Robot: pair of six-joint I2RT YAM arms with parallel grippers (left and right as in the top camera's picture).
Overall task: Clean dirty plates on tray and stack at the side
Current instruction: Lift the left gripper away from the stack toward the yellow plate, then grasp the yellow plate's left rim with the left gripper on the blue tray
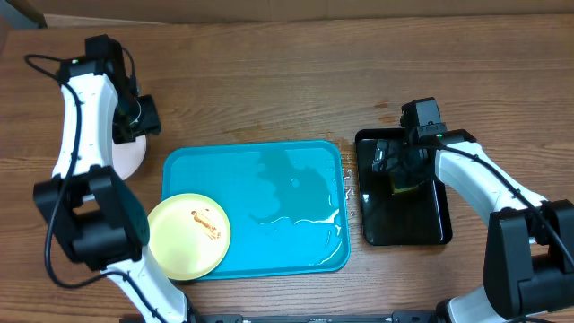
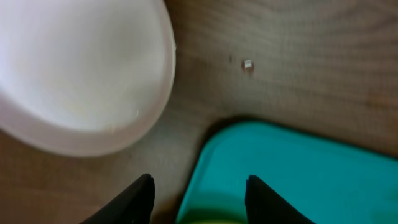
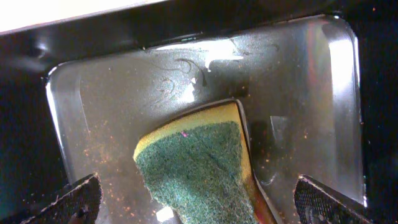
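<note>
A white plate (image 1: 133, 158) (image 2: 81, 68) lies on the wooden table left of the turquoise tray (image 1: 269, 175) (image 2: 298, 174), partly hidden by my left arm. It looks clean. My left gripper (image 1: 143, 118) (image 2: 199, 199) hovers over the plate's edge and the tray's corner, open, with nothing between its fingers. A pale yellow-green plate (image 1: 188, 235) with a brown sauce smear rests on the tray's near left corner. My right gripper (image 1: 399, 166) (image 3: 198, 185) stands wide open over a green and yellow sponge (image 3: 199, 168).
The sponge lies in a glossy black tray (image 1: 404, 215) (image 3: 298, 93) right of the turquoise tray. Water pools on the turquoise tray's right half (image 1: 300, 202). A small white crumb (image 2: 248, 64) sits on the wood.
</note>
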